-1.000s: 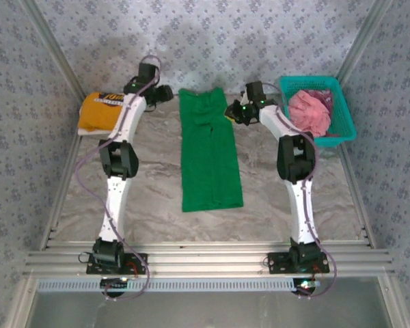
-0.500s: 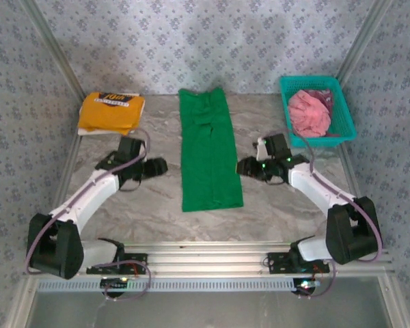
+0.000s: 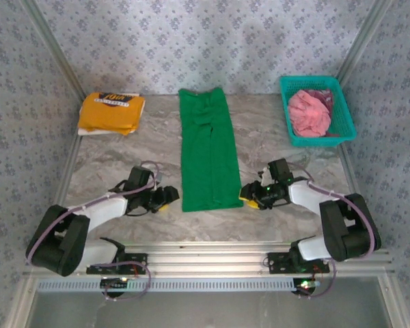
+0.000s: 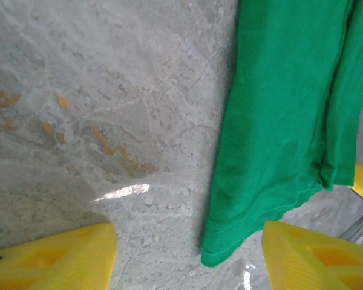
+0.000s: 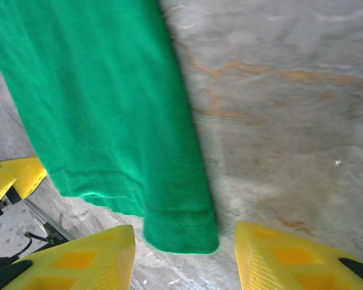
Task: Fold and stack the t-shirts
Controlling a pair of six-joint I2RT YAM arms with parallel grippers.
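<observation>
The green t-shirt [image 3: 206, 150] lies as a long narrow strip down the middle of the table. My left gripper [image 3: 166, 197] sits low beside its near left corner, and my right gripper [image 3: 249, 196] sits beside its near right corner. In the left wrist view the hem corner [image 4: 213, 254] lies between the open left gripper's [image 4: 187, 263] yellow fingers, untouched. The right gripper [image 5: 184, 263] is open around the other hem corner [image 5: 181, 232]. A folded yellow-orange t-shirt [image 3: 111, 111] rests at the far left. The pink t-shirt [image 3: 309, 113] lies bunched in the basket.
The teal basket [image 3: 346, 116] stands at the far right by the wall. Aluminium rails [image 3: 205, 256] run along the table's near edge just behind both grippers. Bare marble [image 3: 280, 154] lies on either side of the green strip.
Both arms have drawn back from the green shirt's far end to its near hem, one on each side. The right gripper has opened wider.
</observation>
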